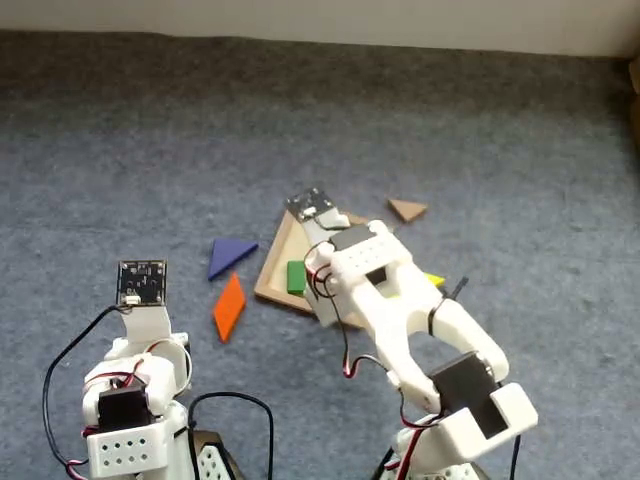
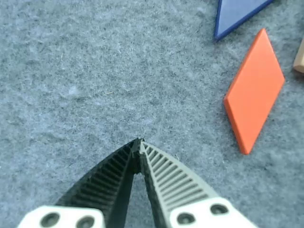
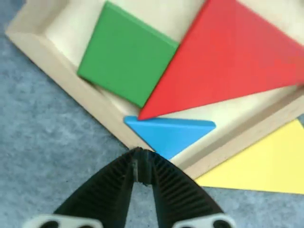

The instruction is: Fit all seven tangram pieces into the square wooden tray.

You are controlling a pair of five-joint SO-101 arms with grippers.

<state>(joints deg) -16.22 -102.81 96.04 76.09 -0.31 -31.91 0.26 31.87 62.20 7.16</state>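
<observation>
Over the square wooden tray (image 1: 272,268), high view: the right arm (image 1: 400,310) reaches across and hides most of its floor. A green square piece (image 1: 296,277) lies inside. Left of the tray lie a dark blue triangle (image 1: 230,255) and an orange parallelogram (image 1: 229,306). Beyond the tray lies a tan wooden triangle (image 1: 407,209), and at its right edge a yellow triangle (image 1: 433,279). The left arm (image 1: 135,385) sits well apart from the tray.

Left wrist view: the left pincer (image 2: 139,144), tips together and empty, hangs above bare felt, with the orange parallelogram between it and the tray.

Right wrist view: the right pincer (image 3: 140,154), tips together and holding nothing, sits at the tray's rim. Just beside it a small light blue triangle (image 3: 168,133) appears to ride on that rim, under a large red triangle (image 3: 232,57).

Step in hand, by judgement: seating the light blue triangle. The next move calls for a gentle push into the tray without shifting the red triangle. Four pieces remain outside.

Grey-blue felt (image 1: 480,120) covers the tabletop; a pale wall borders its far edge.
</observation>
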